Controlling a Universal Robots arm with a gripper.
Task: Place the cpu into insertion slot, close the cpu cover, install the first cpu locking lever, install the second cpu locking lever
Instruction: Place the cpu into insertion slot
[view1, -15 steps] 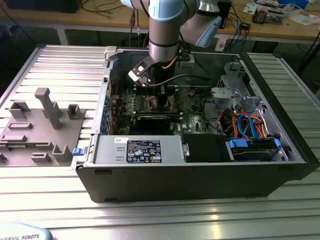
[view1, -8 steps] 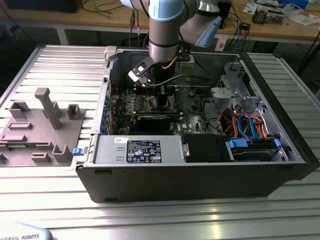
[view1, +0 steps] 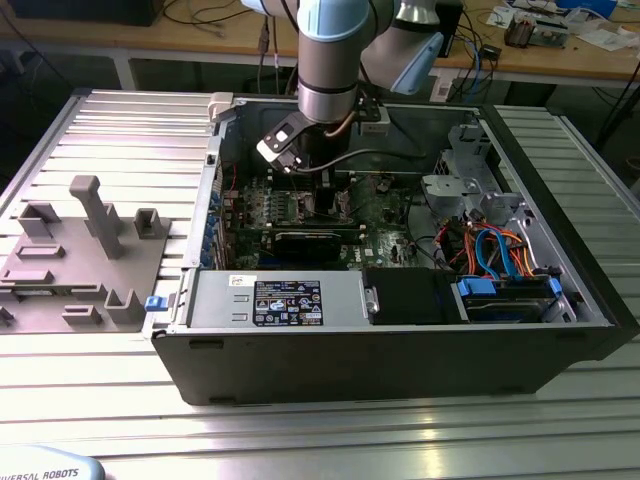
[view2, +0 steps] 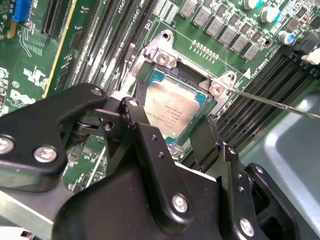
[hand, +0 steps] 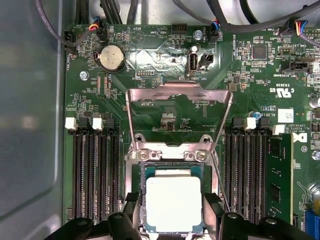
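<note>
Silver-grey arm (view1: 325, 70) with pale blue caps (view1: 335, 18); black claw (view2: 170, 122), silver screws (view2: 180, 202).

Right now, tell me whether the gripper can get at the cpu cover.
Probably yes: the cpu cover stands open just beyond the cpu, over which the gripper hangs, and nothing lies between them.

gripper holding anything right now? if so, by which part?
Cannot tell. The gripper straddles the cpu across two opposite edges, with the cpu lying in the slot, but whether it grips those edges isn't visible.
</note>
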